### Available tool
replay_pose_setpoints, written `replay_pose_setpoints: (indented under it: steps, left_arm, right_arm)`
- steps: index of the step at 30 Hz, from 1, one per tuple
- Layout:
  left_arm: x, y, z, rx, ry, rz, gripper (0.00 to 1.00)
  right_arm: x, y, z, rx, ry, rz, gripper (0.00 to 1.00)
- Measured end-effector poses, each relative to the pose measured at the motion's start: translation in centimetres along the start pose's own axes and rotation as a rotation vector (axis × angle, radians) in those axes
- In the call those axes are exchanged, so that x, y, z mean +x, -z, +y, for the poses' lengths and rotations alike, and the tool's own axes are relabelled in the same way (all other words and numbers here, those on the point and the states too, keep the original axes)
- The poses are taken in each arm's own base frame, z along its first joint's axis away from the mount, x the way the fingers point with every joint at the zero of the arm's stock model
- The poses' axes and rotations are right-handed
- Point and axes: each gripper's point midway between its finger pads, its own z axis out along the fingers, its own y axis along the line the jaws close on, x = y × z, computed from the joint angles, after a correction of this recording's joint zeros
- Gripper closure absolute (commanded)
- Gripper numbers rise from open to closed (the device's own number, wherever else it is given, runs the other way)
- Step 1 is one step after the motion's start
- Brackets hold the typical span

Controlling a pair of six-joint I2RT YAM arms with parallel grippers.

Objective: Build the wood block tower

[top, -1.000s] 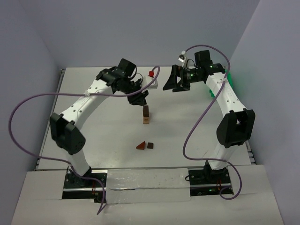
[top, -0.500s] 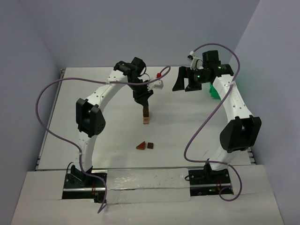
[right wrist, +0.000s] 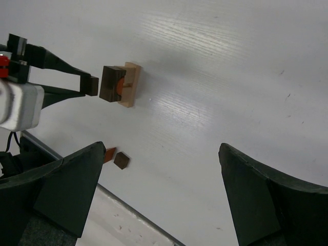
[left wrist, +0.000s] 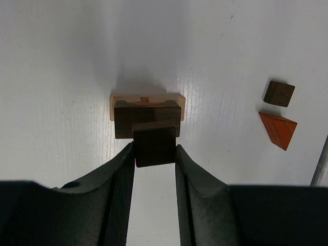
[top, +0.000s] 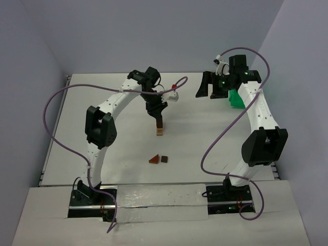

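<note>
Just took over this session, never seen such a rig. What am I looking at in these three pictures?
Two white robot arms stand at the near edge of a table. The wide picture looks down from above and behind them; the other two come from a camera on each wrist. The left hand is shut on a small dark block, right at the top of the wood block tower, a dark block over a tan base. The right hand hangs wide open and empty near a green bin. Loose on the table: a dark cube and a reddish triangular wedge.

Pale lavender walls [top: 154, 36] enclose a white table [top: 128, 148]; lighting seems even.
</note>
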Motion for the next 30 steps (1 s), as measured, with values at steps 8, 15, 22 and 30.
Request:
replay_pose_setpoints:
  steps: [8,15,22,30]
  left_arm:
    - [1.0,-0.7,0.1,0.004,-0.007,0.026,0.99]
    - [1.1,-0.9,0.3,-0.002,-0.015,0.035,0.98]
    - [1.5,-1.6,0.9,-0.004,-0.012,0.048,0.96]
    - [1.5,-1.7,1.3,-0.017,-0.021,0.049,0.96]
  right_arm:
    - [0.0,0.0,-0.1,0.001,-0.002,0.0,0.0]
    - [0.0,0.1,-0.1,0.001,-0.003,0.0,0.0]
    - [0.0,0.1,-0.1,0.001,-0.003,-0.001,0.0]
    - [0.0,0.1,-0.1,0.001,-0.003,0.0,0.0]
